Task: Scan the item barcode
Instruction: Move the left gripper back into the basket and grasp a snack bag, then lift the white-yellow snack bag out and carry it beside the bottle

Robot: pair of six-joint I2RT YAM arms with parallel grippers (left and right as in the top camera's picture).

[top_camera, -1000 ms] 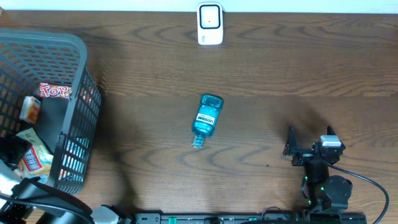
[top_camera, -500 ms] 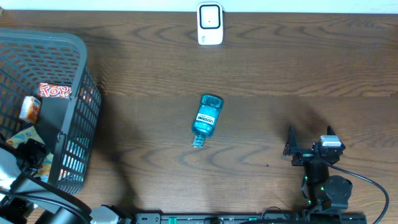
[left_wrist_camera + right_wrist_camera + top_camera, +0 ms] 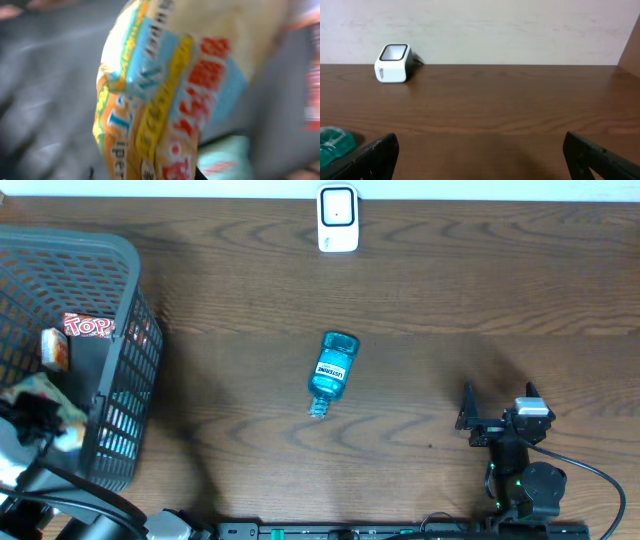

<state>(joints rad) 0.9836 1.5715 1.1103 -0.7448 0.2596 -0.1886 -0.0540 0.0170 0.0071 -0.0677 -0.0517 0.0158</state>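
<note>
Your left gripper (image 3: 38, 414) is down inside the basket (image 3: 110, 255) at the left end of the table (image 3: 450, 300). Its jaws are drawn tight together on the snack packet (image 3: 165, 95), which fills the left wrist view. That view is blurred, so you cannot tell how much of the wrapper is pinched. Judge the packet as light, soft and crinkly: the film looks slick, the contents probably crush, and the bag will likely sag and swing from a narrow pinch. A hold on a sealed edge or flat margin should serve best, with the printed faces left clear, since no barcode is readable here. The scanner (image 3: 338, 218) stands at the far edge of the table, well apart from the basket. A blue mouthwash bottle (image 3: 331, 370) lies on its side in the open in front of the scanner. Your right gripper (image 3: 497, 405) rests at the near right with its jaws spread wide, holding nothing.
</note>
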